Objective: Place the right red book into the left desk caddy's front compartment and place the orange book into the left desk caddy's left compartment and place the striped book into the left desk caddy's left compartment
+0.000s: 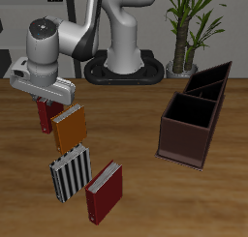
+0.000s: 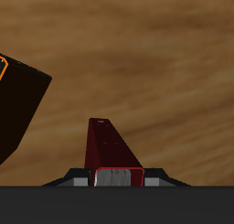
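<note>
1. My gripper (image 1: 43,98) hangs above the table (image 1: 136,197) at about 9 o'clock in the exterior view, well away from the caddy (image 1: 192,125).
2. Its jaws are closed on the maroon book (image 1: 44,116), which stands upright on end beneath the hand. In the wrist view the same book (image 2: 110,144) rises from between the fingers (image 2: 113,177), clamped at its near end. I cannot tell whether its lower edge touches the table or hangs clear.
3. The orange book (image 1: 70,128) stands upright just beside the held book, toward 4 o'clock of it.
4. The striped book (image 1: 71,175) stands upright at 6 o'clock of the orange book, nearer the front edge, almost touching it.
5. A brighter red book (image 1: 105,192) stands upright beside the striped book, toward 4 o'clock.
6. The caddy sits at 3 o'clock, open-topped, with dividers visible; no book shows inside.
7. A potted plant (image 1: 189,28) stands behind the caddy at 1 o'clock.
</note>
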You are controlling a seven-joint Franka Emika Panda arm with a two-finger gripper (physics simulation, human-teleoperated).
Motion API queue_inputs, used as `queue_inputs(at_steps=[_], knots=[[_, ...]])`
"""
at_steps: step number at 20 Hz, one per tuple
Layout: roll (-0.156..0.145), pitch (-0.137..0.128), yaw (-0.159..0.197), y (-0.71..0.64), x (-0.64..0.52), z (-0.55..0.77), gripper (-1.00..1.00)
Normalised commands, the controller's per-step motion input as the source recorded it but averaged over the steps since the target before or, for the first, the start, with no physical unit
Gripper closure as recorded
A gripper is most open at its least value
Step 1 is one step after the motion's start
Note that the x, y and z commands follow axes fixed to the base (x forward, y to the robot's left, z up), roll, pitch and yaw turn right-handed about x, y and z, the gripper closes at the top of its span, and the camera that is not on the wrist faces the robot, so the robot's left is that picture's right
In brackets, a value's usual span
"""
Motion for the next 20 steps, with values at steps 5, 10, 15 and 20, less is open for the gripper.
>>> queue_inputs(at_steps=[5, 10, 15, 20], knots=[[-0.024, -0.023, -0.053, 0.20, -0.10, 0.36, 1.00], [-0.035, 0.000, -0.056, 0.57, -0.23, 0.57, 1.00], [-0.073, -0.008, -0.026, 0.64, -0.31, 0.33, 1.00], [0.004, -0.012, -0.068, 0.41, -0.30, 0.13, 1.00]])
